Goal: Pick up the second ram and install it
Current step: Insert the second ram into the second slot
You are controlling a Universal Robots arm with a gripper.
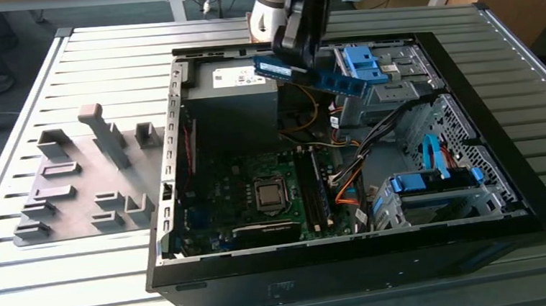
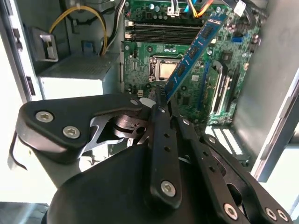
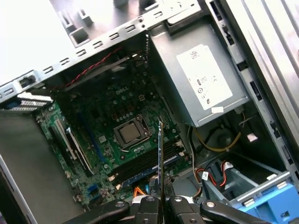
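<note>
Hiding behind the arm's dark wrist in the exterior view: the black hand (image 1: 297,59) itself, its fingertips hard to make out there. Clamping shut on the middle of the second ram (image 2: 194,51), a long, thin blue-green circuit board with black chips, in both wrist views. Hanging tilted in the air over the open black computer case (image 1: 507,201), above the green motherboard (image 3: 117,116) and touching none of it. Showing edge-on as a thin line in the first wrist view. Sitting on the slatted grey metal worktop (image 1: 89,281), that case.
</note>
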